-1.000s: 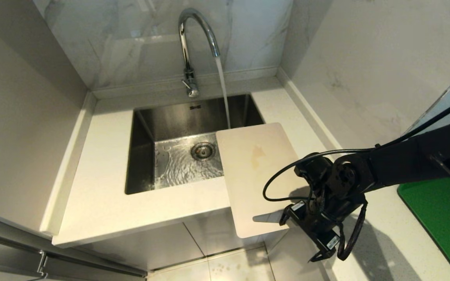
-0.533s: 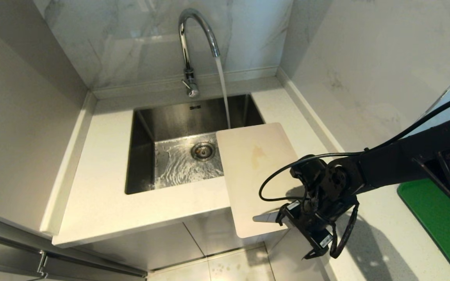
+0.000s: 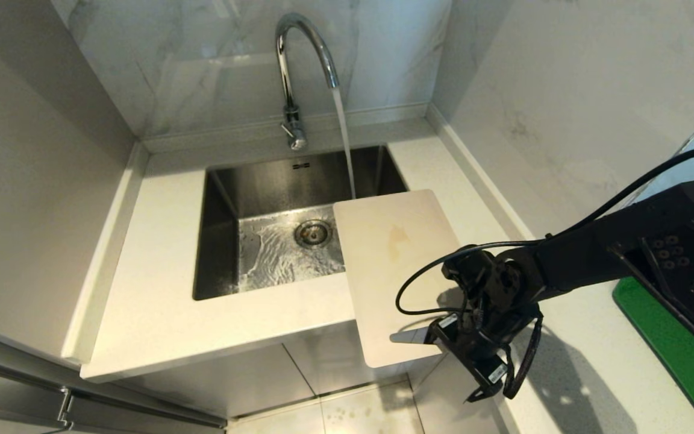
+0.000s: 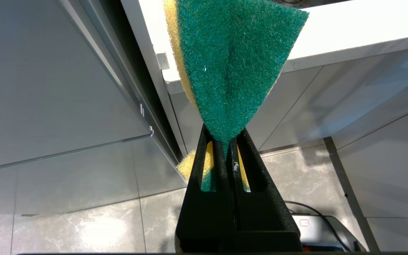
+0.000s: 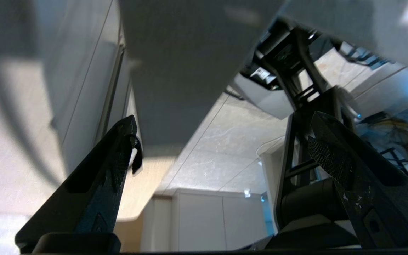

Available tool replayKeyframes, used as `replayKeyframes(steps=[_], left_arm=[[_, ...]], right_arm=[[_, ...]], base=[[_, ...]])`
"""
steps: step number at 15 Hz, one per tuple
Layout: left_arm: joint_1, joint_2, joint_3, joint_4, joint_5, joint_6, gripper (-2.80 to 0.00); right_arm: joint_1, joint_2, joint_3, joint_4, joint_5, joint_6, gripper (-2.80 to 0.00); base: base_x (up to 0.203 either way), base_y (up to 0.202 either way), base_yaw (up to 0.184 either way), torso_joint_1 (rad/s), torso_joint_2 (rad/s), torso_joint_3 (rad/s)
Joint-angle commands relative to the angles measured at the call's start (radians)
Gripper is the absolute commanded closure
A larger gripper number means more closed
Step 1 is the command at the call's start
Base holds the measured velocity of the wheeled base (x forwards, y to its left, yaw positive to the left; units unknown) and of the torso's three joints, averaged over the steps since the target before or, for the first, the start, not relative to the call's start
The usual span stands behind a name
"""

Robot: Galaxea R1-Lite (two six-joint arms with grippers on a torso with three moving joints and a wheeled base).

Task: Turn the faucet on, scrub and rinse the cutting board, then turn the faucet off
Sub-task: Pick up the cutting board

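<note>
A: Which step?
B: The faucet [image 3: 299, 72] runs; the board [image 3: 392, 271] lies on the counter [image 3: 154, 313], overhanging sink [image 3: 275, 181] and counter front. The right gripper [image 3: 443, 346], jaws spread, sits at its near corner.
A: Next?
B: Likely close on that edge and lift it under the stream.
A: The left gripper [image 4: 225, 148]?
B: Pinching a sponge [image 4: 230, 63], off to the side.
A: Changes?
B: The right gripper has crept closer to the board.
</note>
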Motion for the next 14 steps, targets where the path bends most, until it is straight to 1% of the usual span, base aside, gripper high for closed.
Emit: replayKeyframes(steps=[1,5,10,11,14], left_arm=[[0.001,0.001,0.000,0.001,0.000,0.000,0.00],[0.001,0.001,0.000,0.001,0.000,0.000,0.00],[0.000,0.001,0.000,0.002,0.000,0.000,0.00],[0.001,0.001,0.000,0.001,0.000,0.000,0.00],[-0.001,0.001,0.000,0.002,0.000,0.000,0.00]], right_arm=[[0.000,0.049,-0.022,0.001,-0.027,0.005,-2.80],[0.000,0.087,-0.067,0.003,-0.033,0.002,-2.80],[0.000,0.085,-0.081,0.001,-0.031,0.001,-2.80],[0.002,0.086,-0.084,0.001,-0.031,0.004,0.00],[0.001,0.068,-0.072,0.004,-0.033,-0.026,0.00]], base=[[0.000,0.000,0.000,0.000,0.00,0.000],[0.000,0.000,0.000,0.000,0.00,0.000],[0.000,0.000,0.000,0.000,0.00,0.000],[0.000,0.000,0.000,0.000,0.00,0.000],[0.000,0.000,0.000,0.000,0.00,0.000]])
